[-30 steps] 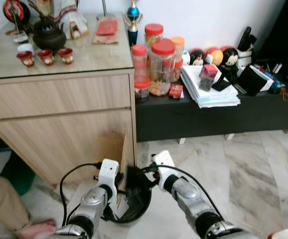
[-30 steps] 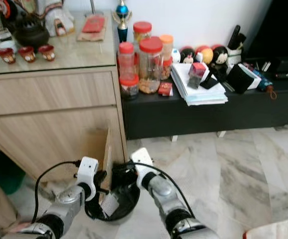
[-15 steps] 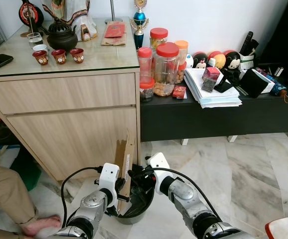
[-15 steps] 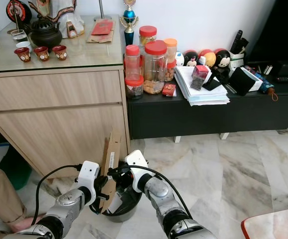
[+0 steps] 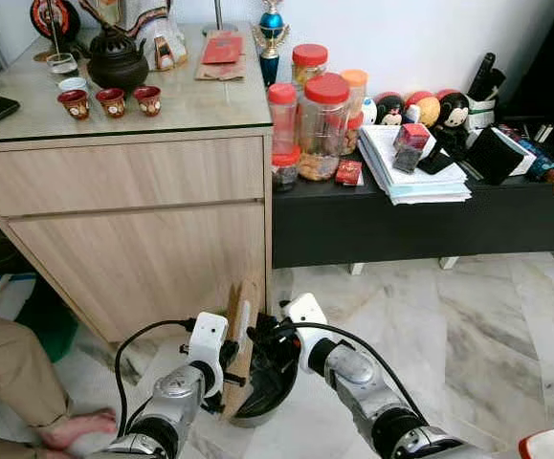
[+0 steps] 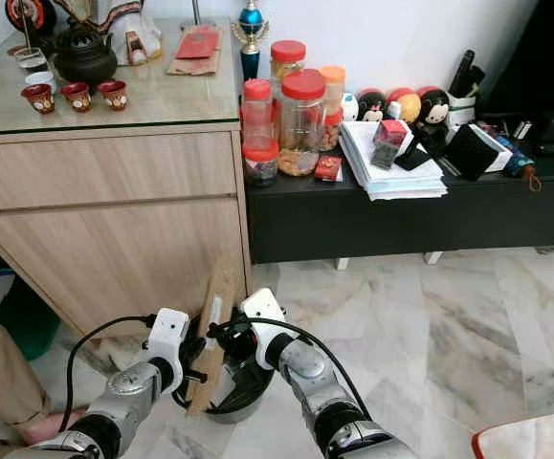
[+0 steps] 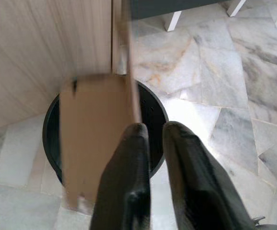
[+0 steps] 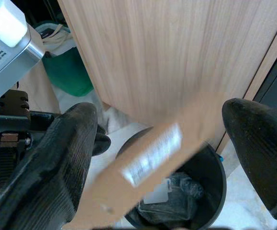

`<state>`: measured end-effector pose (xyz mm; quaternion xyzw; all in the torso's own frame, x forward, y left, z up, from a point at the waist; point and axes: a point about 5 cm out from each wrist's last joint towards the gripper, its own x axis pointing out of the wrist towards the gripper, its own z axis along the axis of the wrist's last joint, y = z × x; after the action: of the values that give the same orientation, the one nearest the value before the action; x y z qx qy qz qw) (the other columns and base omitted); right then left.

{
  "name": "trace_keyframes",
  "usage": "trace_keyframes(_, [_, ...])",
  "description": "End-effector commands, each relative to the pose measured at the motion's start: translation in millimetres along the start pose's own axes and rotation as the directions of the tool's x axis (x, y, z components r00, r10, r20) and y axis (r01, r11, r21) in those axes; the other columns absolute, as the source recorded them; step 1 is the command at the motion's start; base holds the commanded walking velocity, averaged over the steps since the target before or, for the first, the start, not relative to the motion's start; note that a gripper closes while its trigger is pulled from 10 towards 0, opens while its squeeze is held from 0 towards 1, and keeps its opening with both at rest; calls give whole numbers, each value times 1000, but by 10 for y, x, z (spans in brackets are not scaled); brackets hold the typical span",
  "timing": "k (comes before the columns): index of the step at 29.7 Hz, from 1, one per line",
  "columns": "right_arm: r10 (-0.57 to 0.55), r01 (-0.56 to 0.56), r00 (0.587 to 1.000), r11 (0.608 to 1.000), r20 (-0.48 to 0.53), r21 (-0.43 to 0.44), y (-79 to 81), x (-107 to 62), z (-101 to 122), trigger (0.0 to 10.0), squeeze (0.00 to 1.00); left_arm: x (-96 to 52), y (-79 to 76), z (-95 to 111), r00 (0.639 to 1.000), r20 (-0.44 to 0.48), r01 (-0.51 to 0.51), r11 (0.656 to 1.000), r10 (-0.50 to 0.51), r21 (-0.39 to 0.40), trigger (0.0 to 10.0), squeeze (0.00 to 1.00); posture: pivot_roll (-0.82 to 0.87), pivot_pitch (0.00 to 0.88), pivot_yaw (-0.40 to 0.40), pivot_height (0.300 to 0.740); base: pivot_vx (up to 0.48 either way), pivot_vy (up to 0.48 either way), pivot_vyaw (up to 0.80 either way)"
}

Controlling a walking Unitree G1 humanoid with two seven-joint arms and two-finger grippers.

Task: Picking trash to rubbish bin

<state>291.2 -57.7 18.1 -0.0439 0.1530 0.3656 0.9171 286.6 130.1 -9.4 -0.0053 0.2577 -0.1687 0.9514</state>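
So both arms are down low over the round black rubbish bin (image 5: 275, 390), which sits on the pale marble floor (image 5: 468, 325) right at the corner of the light wooden cabinet (image 5: 133, 229).

The trash here is a flat brown cardboard piece (image 5: 239, 337), long and narrow. Its long axis runs mostly up and down with a bit of a tilt: the top end leans up toward the cabinet's corner, the bottom end points down at the near-left edge of the bin. It's partly over the bin opening, lower end about at rim level, but I can't tell whether it's touching the rim. There's a white label on the edge facing the right arm.

The left gripper (image 5: 231, 368) has its two black fingers nearly together, and in the left wrist view the cardboard's thin edge is to the left of the narrow gap between them, so it doesn't look pinched on the card, though it's blurry there. The right gripper (image 5: 263, 337) has its fingers spread wide apart; the right wrist view has the cardboard passing slantwise between them without either finger clearly touching it.

Inside the bin you can make out some dark crumpled stuff and a white tag.

Other things around: a low black TV bench (image 5: 420, 225) with red-lidded plastic jars (image 5: 322, 124) and a stack of white papers (image 5: 412, 177), and small red cups (image 5: 109, 100) on the cabinet top. A person's bare foot (image 5: 71, 430) and beige trouser leg are on the floor to the robot's left.
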Motion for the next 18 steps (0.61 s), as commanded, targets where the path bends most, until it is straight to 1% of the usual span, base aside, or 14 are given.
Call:
trace_keyframes(1, [7,-7,1000,1000,-12,-4,14,-2,-19,10000,0,-6,15,-10,1000,-8,1,1000,-1,6,10000,1000,31,72,-13,740,0,0,0])
trace_keyframes(12, [4,-5,1000,1000,-17,-4,6,-11,-31,10000,0,-7,21,-11,1000,-9,-8,1000,9,3,10000,1000,30,71,-17,740,0,0,0])
trace_keyframes(14, [1,-1,1000,1000,-18,-2,4,-14,-35,10000,0,-18,56,-13,999,-6,-33,999,33,15,10000,1000,30,71,-17,740,0,0,0])
trace_keyframes(15, [-3,3,1000,1000,-20,1,1,-17,-42,10000,0,-25,78,-16,999,-5,-48,999,48,20,10000,702,30,71,-17,740,0,0,0])
trace_keyframes(16, [-3,3,1000,1000,-20,1,1,-17,-42,10000,0,-25,78,-16,999,-5,-48,999,48,20,10000,702,30,71,-17,740,0,0,0])
trace_keyframes(17, [-19,19,999,1000,-30,6,-11,-28,-66,10000,0,-44,127,-26,997,-3,-82,996,82,33,10000,0,30,71,-17,740,0,0,0])
trace_keyframes(18, [-55,57,997,998,-46,34,-44,-59,-116,10000,0,-85,234,-40,987,5,-162,985,162,60,10000,0,33,69,-17,740,0,0,0])
